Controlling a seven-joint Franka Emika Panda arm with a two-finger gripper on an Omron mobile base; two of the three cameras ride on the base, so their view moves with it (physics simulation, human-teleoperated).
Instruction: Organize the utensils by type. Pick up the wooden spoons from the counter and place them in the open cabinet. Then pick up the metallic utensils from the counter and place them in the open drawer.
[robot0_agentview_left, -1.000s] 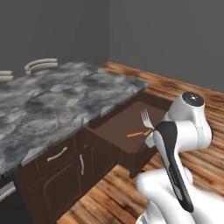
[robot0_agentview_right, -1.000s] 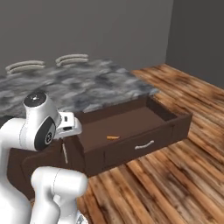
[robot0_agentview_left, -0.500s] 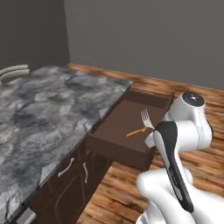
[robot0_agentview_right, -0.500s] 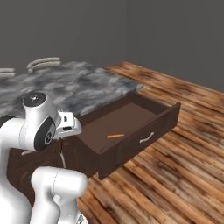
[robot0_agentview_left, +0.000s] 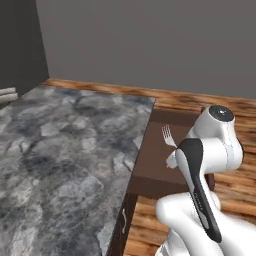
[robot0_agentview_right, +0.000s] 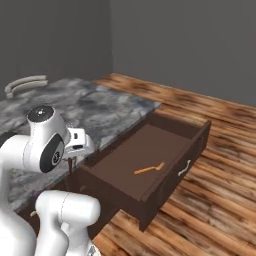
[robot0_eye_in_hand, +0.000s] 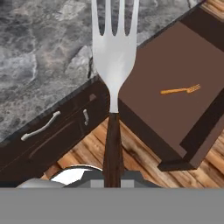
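Over the open drawer (robot0_agentview_right: 150, 165), the claw (robot0_eye_in_hand: 113, 177) stayed clamped on the fork (robot0_eye_in_hand: 114, 57); the base had driven, and the hand view showed the orange utensil (robot0_eye_in_hand: 180, 90) inside.

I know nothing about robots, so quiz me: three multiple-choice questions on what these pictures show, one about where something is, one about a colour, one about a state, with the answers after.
1. Where does the small orange-handled utensil lie?
A. on the counter
B. on the floor of the drawer
C. on the wooden floor

2. What colour is the handle of the fork seen in the hand view?
A. dark reddish-brown
B. white
C. bright green

3. In what state is the drawer?
A. shut flush with the counter
B. taken out and lying on the floor
C. pulled open

Answers:
1. B: the right base view shows it resting on the drawer's plain brown inside.
2. A: below the silver tines a dark reddish-brown handle runs down to the gripper.
3. C: the drawer sticks out from under the grey stone counter, its inside in plain sight.
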